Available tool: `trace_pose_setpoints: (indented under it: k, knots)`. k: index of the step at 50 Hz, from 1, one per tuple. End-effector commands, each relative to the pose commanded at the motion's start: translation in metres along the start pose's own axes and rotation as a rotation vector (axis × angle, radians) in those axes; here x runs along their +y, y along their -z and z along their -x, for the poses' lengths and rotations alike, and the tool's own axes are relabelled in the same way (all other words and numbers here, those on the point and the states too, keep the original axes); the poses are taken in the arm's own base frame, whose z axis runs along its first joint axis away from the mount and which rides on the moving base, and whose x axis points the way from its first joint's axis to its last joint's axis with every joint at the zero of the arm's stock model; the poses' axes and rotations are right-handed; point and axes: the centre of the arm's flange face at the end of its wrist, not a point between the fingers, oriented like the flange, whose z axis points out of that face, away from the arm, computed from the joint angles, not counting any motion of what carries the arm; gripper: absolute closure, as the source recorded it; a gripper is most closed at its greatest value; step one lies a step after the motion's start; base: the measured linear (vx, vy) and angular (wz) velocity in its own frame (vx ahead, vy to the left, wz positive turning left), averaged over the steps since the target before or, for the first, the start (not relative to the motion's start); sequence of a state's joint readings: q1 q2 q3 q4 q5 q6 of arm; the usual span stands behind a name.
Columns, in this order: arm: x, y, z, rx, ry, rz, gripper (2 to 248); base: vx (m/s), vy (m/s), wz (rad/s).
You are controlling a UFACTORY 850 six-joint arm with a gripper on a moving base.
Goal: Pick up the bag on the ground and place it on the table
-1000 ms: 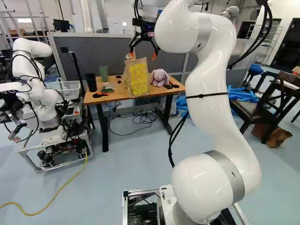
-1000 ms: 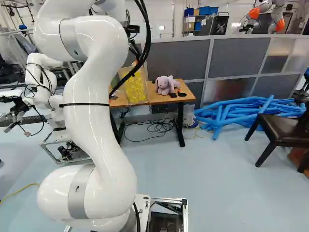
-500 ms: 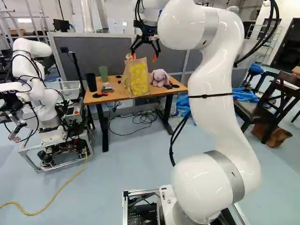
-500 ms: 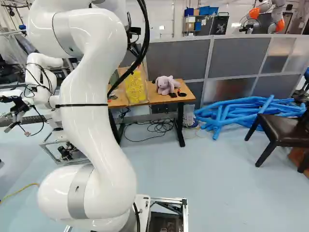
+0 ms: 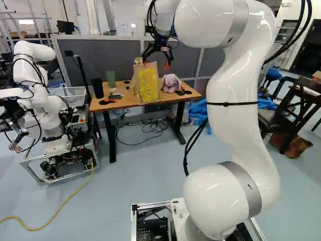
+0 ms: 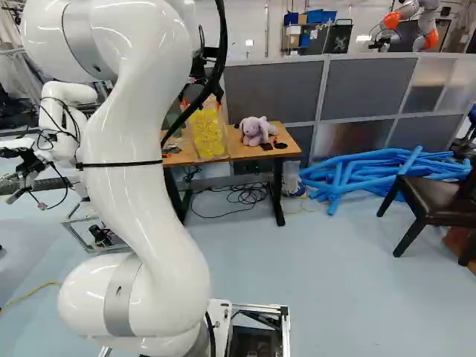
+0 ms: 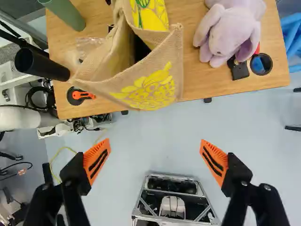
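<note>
Arm (image 5: 233, 90) has bent further: its upper part sits farther right in the left base view, farther left in the right base view. Claw (image 5: 156, 64) has shifted with it, slightly lower and rightward in the left base view. Bag (image 7: 146, 80) unmoved, standing on the desk (image 7: 193, 84). Claw wide open, nothing between its orange pads (image 7: 97, 161); bag ahead of it, apart from both fingers. Plush toy (image 7: 231, 33) beside bag on one side, green cup (image 7: 67, 14) on the other.

Plush (image 7: 231, 32), grn cup (image 7: 66, 13), blk cup (image 7: 43, 65), blue tubes (image 6: 372, 172).
</note>
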State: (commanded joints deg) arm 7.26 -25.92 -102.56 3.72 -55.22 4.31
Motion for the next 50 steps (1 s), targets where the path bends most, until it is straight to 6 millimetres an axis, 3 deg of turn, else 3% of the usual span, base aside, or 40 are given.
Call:
trace_pose_setpoints:
  k: [25, 50]
  knots:
    - [0.021, -0.032, 0.041, 0.138, -0.006, 0.013, 3, 0.000, 0.000, 0.000]
    - [0.045, -0.067, 0.108, 0.303, -0.005, 0.031, 3, 0.000, 0.000, 0.000]
